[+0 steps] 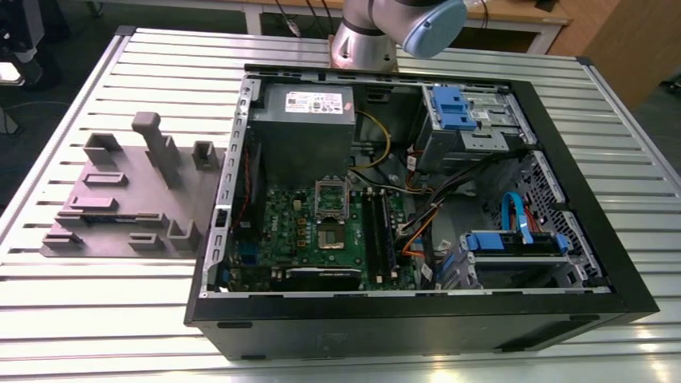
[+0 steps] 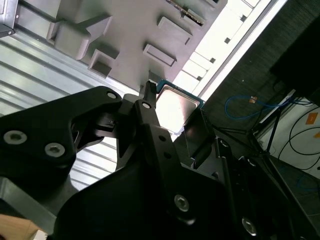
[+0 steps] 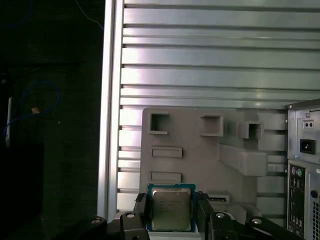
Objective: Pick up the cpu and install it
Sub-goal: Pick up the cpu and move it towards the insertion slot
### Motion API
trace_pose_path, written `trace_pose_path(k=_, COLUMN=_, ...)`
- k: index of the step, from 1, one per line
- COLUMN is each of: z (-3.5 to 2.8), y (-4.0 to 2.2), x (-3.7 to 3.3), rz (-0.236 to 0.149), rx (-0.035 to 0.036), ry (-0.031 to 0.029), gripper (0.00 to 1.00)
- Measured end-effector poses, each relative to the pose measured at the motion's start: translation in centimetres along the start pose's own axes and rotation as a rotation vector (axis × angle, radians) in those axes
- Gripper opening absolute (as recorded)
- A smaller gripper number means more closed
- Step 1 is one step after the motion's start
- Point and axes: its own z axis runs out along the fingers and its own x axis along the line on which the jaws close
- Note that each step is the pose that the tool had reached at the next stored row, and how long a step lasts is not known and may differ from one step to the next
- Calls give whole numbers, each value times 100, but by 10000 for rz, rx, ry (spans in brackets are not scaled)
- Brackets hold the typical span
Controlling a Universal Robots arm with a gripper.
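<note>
The cpu (image 3: 171, 210), a small square chip with a shiny silver-grey top and a thin blue-green rim, sits between the black fingers (image 3: 141, 207) of my gripper (image 3: 171, 216), which is shut on it. In the second wrist view the cpu (image 2: 176, 106) shows past the gripper's dark body. The chip hangs well above the mauve-grey tray (image 3: 200, 165), near the tray's edge. On the exterior view's left that tray (image 1: 117, 203) lies on the slatted table. The socket frame (image 1: 332, 231) with its dark centre sits on the green motherboard inside the open computer case.
The black computer case (image 1: 426, 319) lies open on the slatted metal table (image 1: 96, 303). Inside are a grey power-supply box (image 1: 306, 108), blue drive brackets (image 1: 452, 108) and loose cables (image 1: 426, 215). The arm's base (image 1: 368, 44) stands behind the case. The case's back panel (image 3: 305, 165) shows beside the tray.
</note>
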Motion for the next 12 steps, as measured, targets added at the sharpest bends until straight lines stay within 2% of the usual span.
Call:
trace_pose_path(k=2, z=-24, y=1, x=0, rz=1, rx=0, ry=-1, gripper=47)
trace_pose_path(k=12, z=-40, y=2, x=-14, rz=0, rx=2, ry=2, gripper=47)
